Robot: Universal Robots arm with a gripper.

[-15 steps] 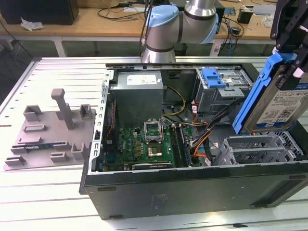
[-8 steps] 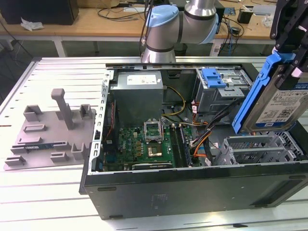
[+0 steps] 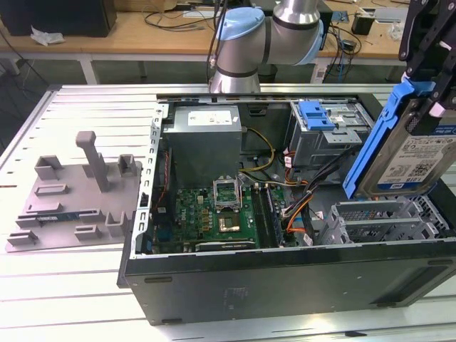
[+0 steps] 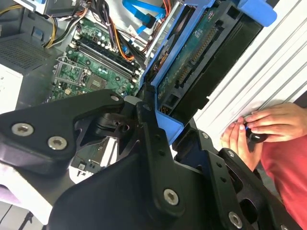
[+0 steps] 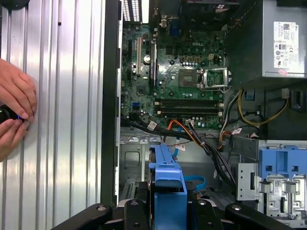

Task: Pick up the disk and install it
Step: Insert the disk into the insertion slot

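Observation:
The disk [image 3: 415, 158], a silver drive with a white-and-blue label in a blue carrier frame, hangs tilted above the open computer case [image 3: 285, 271], over its end at the exterior view's right. My gripper [image 3: 422, 100] holds its upper end, black fingers on both sides. In the second wrist view the disk's green circuit-board underside [image 4: 196, 57] runs away from the gripper [image 4: 165, 122]. In the first wrist view the carrier's blue edge [image 5: 168, 179] stands between the fingers [image 5: 139, 213] above the case's drive area.
Inside the case are a grey power-supply box [image 3: 203, 139], the motherboard [image 3: 214, 214], a drive cage with a blue latch [image 3: 317, 114] and metal bays [image 3: 385, 221] under the disk. A grey fixture plate [image 3: 71, 192] lies at the exterior view's left. A person's hands [image 5: 14, 112] rest beside the case.

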